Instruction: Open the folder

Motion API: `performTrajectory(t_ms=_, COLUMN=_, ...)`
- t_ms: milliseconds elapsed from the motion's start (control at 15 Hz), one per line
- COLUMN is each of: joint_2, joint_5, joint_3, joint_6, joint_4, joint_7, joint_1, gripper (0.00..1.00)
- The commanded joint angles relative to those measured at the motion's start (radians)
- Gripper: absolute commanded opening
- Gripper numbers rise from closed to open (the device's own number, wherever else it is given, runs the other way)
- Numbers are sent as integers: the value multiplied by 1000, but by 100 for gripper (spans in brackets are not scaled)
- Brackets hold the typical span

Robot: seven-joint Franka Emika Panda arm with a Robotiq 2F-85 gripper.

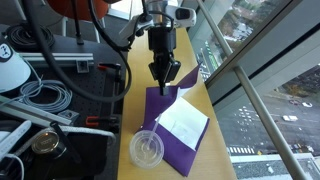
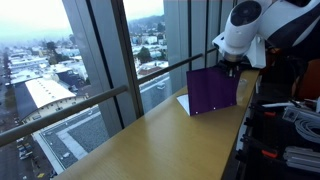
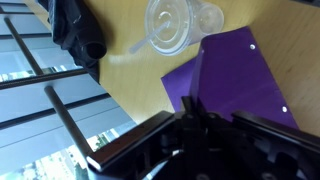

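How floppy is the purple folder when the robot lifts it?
Probably bendy: the folder looks thin, and its cover stands raised under the fingers. Likely light, just card and white sheets. It may slide on the smooth table.

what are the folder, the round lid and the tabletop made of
The folder is probably thin matte purple card or paper: flat colour, no glare. The lid is clear glossy plastic, see-through with bright rims. The tabletop is light wood or wood-look laminate, cannot tell which: faint grain, soft sheen.

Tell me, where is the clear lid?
In an exterior view, the lid sits on a clear cup on the wooden counter beside the purple folder, on the side away from the window.
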Motion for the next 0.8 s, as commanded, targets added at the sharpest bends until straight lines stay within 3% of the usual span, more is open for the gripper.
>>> performTrajectory(t_ms=0, joint_2=9, joint_5=-52, joint_3=3, joint_6=16, joint_4=-15, joint_7=77, joint_1=11, gripper=0)
performTrajectory(t_ms=733, joint_2=-19, joint_5=-11, joint_3=85, joint_6=15, joint_4=-121, joint_7=198, joint_1=108, gripper=0)
